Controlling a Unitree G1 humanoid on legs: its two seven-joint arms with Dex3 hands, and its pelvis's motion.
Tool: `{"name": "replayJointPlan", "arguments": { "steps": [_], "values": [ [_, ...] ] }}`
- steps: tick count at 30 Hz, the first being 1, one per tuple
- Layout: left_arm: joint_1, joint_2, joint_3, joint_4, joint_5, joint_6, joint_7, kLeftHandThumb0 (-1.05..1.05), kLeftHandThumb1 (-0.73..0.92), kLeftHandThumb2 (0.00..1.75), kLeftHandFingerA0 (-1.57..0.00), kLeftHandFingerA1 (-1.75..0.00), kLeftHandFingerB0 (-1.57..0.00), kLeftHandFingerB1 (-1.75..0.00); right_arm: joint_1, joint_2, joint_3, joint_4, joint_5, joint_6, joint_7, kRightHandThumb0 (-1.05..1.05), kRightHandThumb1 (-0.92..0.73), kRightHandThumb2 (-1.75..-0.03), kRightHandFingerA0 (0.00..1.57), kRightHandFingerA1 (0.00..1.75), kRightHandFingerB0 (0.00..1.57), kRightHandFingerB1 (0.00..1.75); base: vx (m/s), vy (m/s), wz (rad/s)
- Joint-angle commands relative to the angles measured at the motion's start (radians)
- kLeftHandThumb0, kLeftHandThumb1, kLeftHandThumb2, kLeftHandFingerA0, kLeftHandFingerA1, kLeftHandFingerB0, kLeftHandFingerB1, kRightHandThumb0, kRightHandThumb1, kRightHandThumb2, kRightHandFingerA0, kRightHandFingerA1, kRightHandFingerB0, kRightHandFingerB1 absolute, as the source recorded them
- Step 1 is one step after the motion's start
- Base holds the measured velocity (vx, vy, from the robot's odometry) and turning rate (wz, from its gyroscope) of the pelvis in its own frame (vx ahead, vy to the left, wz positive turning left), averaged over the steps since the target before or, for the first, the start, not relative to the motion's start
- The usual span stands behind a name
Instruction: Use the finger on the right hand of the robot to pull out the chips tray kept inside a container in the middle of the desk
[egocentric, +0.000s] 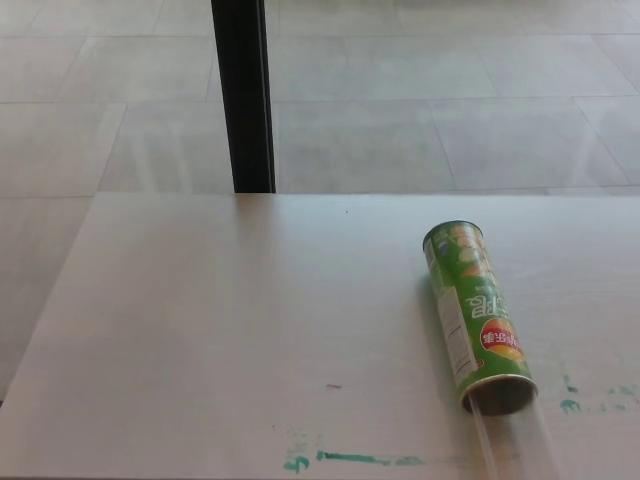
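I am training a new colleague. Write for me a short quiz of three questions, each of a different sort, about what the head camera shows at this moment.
1. True or false: the green cylindrical chips can stands upright on the pale wooden desk.
2. Multiple choice: the can's open end faces A) the far edge of the desk, B) the near edge, toward the robot, C) straight up.
3. Fill the gap: the clear plastic tray sticks out of the can's ____ end.

Key
1. False: it lies on its side, right of the desk's middle.
2. B.
3. Open. The tray looks partly out already; neither robot hand shows in the picture.
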Motion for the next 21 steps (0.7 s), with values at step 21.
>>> {"name": "replayJointPlan", "arguments": {
  "steps": [21],
  "values": [
    [-0.001, -0.002, 0.008, 0.011, -0.01, -0.008, -0.001, -0.5, 0.75, 0.62, -0.58, -0.65, -0.54, -0.55, 0.005, -0.034, 0.044, 0.011, 0.09, -0.03, 0.0, -0.33, -0.59, -0.77, 0.6, 0.63, 0.43, 0.52, 0.0, 0.0, 0.0]
  ]
}}
